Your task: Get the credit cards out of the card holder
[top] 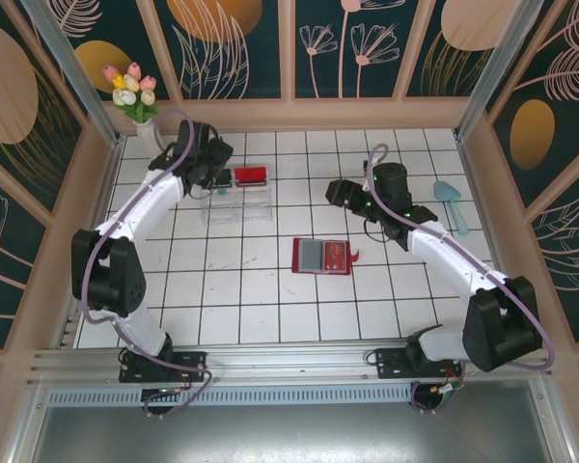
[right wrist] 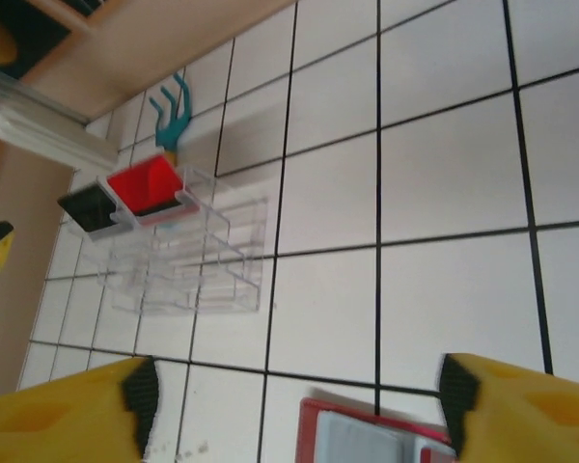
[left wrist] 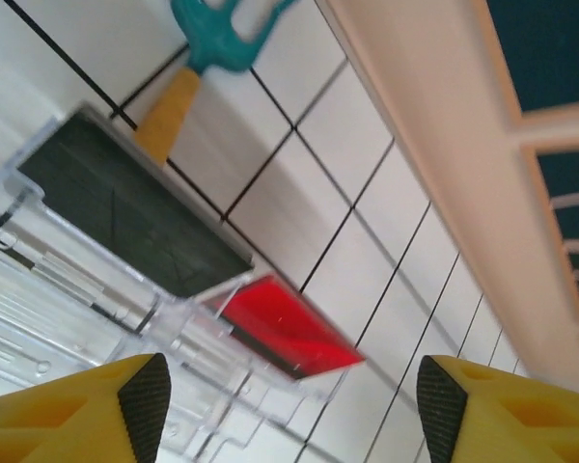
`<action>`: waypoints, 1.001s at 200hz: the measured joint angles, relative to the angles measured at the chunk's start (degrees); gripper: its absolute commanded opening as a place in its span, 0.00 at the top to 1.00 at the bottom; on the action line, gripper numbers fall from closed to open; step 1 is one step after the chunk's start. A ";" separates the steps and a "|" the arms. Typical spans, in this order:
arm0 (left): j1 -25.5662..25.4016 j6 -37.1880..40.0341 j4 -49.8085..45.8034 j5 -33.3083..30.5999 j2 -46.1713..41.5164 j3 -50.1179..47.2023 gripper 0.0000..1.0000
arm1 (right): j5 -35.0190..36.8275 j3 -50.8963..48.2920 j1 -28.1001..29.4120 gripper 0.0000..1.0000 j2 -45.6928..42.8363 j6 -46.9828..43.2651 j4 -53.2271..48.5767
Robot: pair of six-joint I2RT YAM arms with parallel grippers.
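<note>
The red card holder [top: 321, 257] lies open on the table [top: 241, 299], light and floppy; its cards, too small to discern, are likely thin and slick, best edge-pinched; left pincer [left wrist: 294, 395] and right pincer [right wrist: 296, 395] gape empty.

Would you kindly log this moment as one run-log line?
card holder: lying open on table | left end effector: open, empty, by clear stand | right end effector: open, empty
</note>
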 measured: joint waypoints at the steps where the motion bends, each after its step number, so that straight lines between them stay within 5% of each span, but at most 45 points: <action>1: -0.11 0.35 0.37 0.11 -0.15 -0.46 0.32 | 0.04 -0.09 0.15 0.36 0.00 0.17 -0.11; 33: -4.90 5.75 6.71 3.15 -2.51 -8.48 0.37 | 1.29 -4.22 2.95 0.58 -0.02 0.48 -1.95; 61: -10.93 7.76 12.46 7.06 -4.00 -15.19 0.52 | -0.11 -9.51 4.28 0.59 -0.02 2.36 -2.27; 146: -23.08 11.85 18.03 15.26 0.96 -17.94 0.78 | -3.21 -16.46 3.85 0.88 1.46 6.54 -0.90; 200: -28.57 12.31 19.10 19.63 10.10 -14.80 0.79 | 0.55 -16.94 3.39 0.94 3.02 5.60 -2.43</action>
